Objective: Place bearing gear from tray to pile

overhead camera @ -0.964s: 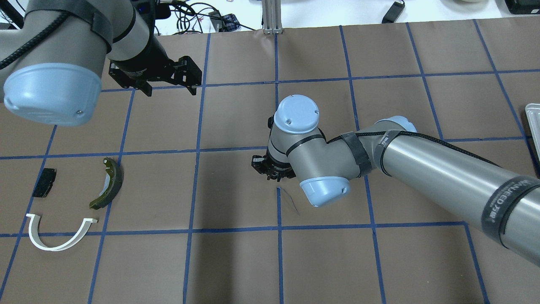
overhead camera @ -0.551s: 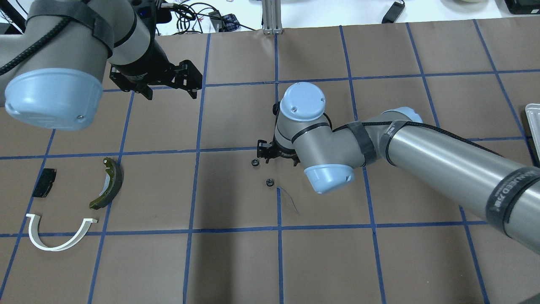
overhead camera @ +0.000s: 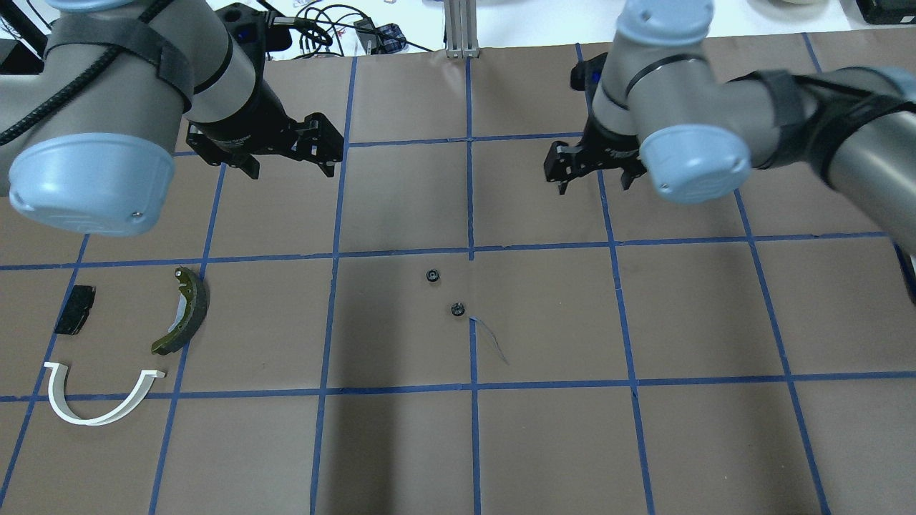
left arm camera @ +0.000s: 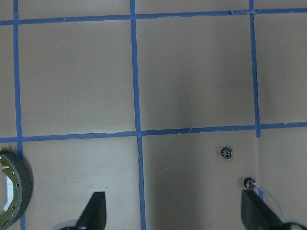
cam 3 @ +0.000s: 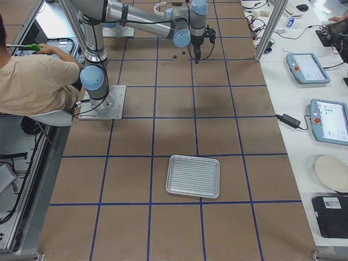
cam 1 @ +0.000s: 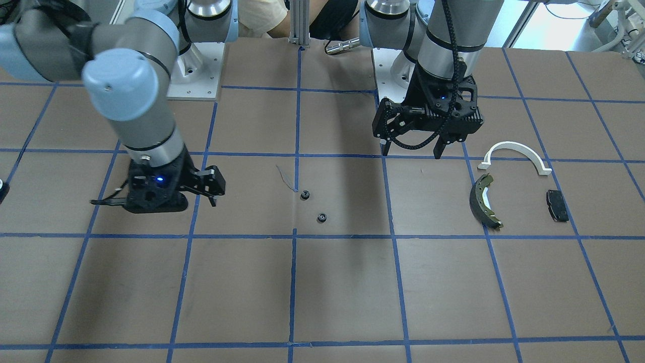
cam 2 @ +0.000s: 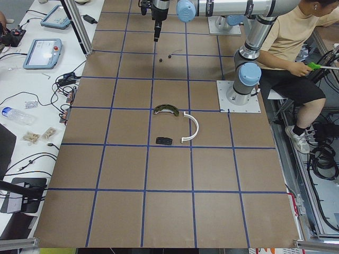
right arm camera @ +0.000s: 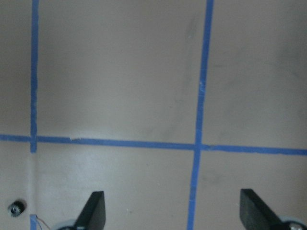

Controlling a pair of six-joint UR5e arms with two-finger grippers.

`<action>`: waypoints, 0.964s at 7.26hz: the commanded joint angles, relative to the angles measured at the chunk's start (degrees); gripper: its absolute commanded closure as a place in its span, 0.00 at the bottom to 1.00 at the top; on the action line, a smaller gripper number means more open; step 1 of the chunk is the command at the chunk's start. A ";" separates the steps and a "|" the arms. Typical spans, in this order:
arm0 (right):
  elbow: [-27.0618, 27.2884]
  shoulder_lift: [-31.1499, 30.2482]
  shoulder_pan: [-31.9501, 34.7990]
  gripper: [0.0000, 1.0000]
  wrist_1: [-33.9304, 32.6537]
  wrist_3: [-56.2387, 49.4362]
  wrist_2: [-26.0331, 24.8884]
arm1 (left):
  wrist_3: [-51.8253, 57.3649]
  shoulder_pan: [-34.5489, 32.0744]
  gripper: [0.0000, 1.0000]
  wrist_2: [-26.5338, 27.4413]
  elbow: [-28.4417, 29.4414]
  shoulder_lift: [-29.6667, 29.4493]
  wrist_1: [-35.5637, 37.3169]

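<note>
The pile point(overhead camera: 184, 309) lies at 9 o'clock; the left gripper point(overhead camera: 291, 170) hangs open, empty. Two gears point(overhead camera: 432, 275) rest in the middle of the table point(overhead camera: 544, 443), outside the pile. The right gripper point(overhead camera: 594, 186), at their 2 o'clock, is open too. Next, I think, the left must descend onto one gear.

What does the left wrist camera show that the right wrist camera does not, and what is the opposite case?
Only the left wrist view shows the brake shoe, at its left edge, and the upper bearing gear. The right wrist view has no object of its own, just other squares of the table. Both show the lower bearing gear beside a short tape end, the brown paper with blue tape lines, and an open gripper at the bottom edge: the left gripper in one, the right gripper in the other.
</note>
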 commanded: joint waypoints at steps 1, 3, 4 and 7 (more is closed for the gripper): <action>-7.77 -6.89 -2.92 0.00 16.90 -3.81 -0.71 | 0.05 0.07 0.00 -0.01 -0.05 0.05 0.00; -7.46 -10.34 -2.75 0.00 18.19 -3.72 -0.88 | -0.04 0.07 0.00 -0.01 -0.05 0.05 0.00; -6.06 -10.34 -2.75 0.00 17.41 -3.64 -1.06 | -0.04 0.07 0.00 -0.01 -0.05 0.05 0.00; -5.17 -8.95 -3.10 0.00 14.42 -3.29 -4.38 | -0.04 0.07 0.00 -0.09 -0.13 -0.04 0.09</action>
